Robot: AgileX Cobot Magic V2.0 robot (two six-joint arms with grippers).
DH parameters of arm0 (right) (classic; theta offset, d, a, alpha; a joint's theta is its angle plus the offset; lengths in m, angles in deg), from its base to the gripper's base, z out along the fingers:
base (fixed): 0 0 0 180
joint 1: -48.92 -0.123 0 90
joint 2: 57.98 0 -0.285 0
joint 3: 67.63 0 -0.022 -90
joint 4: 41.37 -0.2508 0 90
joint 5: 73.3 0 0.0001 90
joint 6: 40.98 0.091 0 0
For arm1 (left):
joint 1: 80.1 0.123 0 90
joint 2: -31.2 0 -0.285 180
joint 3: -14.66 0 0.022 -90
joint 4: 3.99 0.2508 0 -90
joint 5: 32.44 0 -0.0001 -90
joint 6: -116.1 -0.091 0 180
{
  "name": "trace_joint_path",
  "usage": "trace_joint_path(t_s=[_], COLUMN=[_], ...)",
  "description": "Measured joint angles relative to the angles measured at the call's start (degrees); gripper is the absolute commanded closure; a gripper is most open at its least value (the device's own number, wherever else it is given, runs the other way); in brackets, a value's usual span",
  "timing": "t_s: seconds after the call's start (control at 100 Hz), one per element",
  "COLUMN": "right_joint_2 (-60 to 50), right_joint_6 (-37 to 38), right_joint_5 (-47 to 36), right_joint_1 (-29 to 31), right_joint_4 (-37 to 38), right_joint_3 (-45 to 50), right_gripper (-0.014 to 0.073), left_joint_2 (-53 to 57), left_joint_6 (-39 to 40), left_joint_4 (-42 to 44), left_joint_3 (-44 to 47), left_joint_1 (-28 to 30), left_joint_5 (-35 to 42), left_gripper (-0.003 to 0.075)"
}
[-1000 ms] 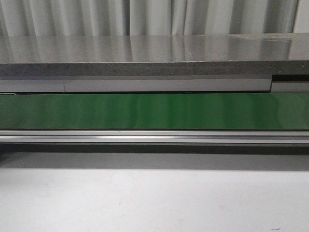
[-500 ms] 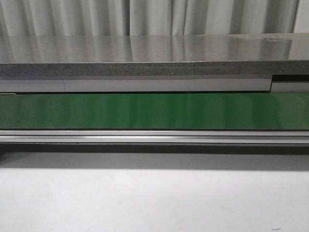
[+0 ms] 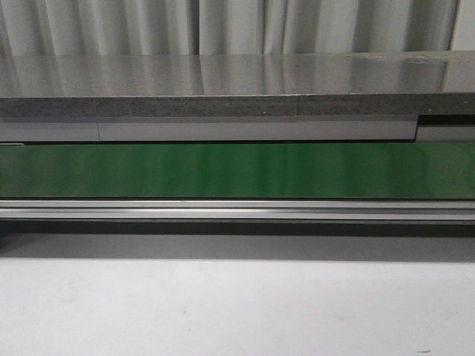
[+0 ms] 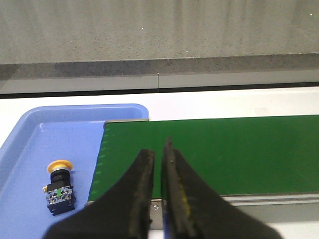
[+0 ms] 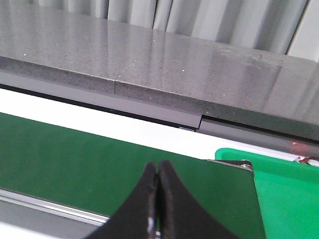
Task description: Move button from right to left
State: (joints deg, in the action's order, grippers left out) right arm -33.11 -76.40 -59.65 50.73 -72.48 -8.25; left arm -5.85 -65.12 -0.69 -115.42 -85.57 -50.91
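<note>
The front view is showing only the green belt [image 3: 237, 170] and the bare white surface [image 3: 237, 304], no arm. In the left wrist view, the left hand [image 4: 158, 154] is hovering over the belt's left end, its fingers nearly closed and empty, while the button [image 4: 59, 183] is lying in the blue tray [image 4: 30, 129]. In the right wrist view, the right hand [image 5: 158, 175] is hanging closed, empty, near the green tray [image 5: 289, 189]; the task is looking finished, so both should be lifting clear without nudging the tray

Belt bare, tray nearly so

Only the button [image 4: 59, 185] occupies the blue tray [image 4: 30, 124]; the green belt [image 3: 237, 170] carries no obstacle.
</note>
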Motion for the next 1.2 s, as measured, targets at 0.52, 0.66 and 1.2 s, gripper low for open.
trace_joint_path(t_s=[0.52,0.66,1.2], right_joint_2=[0.0,0.0,0.0], right_joint_6=[0.0,0.0,0.0], right_joint_5=[0.0,0.0,0.0], right_joint_1=[0.0,0.0,0.0], right_joint_4=[0.0,-0.1,-0.1], right_joint_3=[0.0,0.0,0.0], right_gripper=[0.0662,0.0662,0.0662], left_joint_2=[0.34,0.34,3.37], left_joint_6=[0.0,0.0,0.0], left_joint_4=[-0.22,-0.22,-0.22], left_joint_3=[0.0,0.0,0.46], left_joint_1=[0.0,0.0,0.0], left_joint_5=[-0.36,-0.38,-0.19], left_gripper=[0.0715,0.0715,0.0715])
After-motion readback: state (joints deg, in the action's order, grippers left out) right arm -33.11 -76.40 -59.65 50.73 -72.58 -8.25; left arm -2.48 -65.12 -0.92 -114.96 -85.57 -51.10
